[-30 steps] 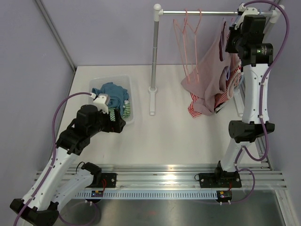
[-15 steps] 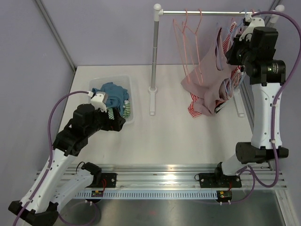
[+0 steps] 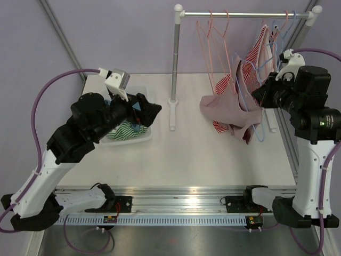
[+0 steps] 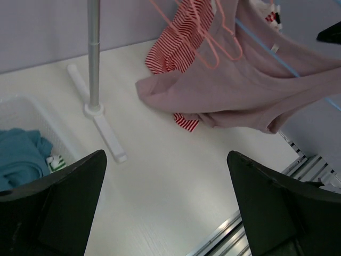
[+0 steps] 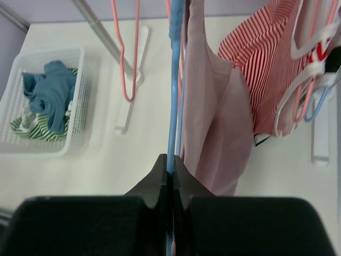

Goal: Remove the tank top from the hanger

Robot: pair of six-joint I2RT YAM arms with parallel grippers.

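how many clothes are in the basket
2: a blue top lying over a green-striped piece, both inside the basket; more may be hidden underneath.

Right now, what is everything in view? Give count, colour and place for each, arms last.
silver metal clothes rail: one, silver, table's far side
white table: one, white, beneath everything
bare pink wire hangers: at least two, pink, on the rail
pale pink tank top: one, pink, draped on the blue hanger
thin blue hanger: one, blue, in the right gripper
red-and-white striped garment: one, rail's right end
white plastic basket: one, table's left
teal garment: one, in basket
green-striped garment: one, in basket
left gripper: open, near basket
right gripper: shut on hanger
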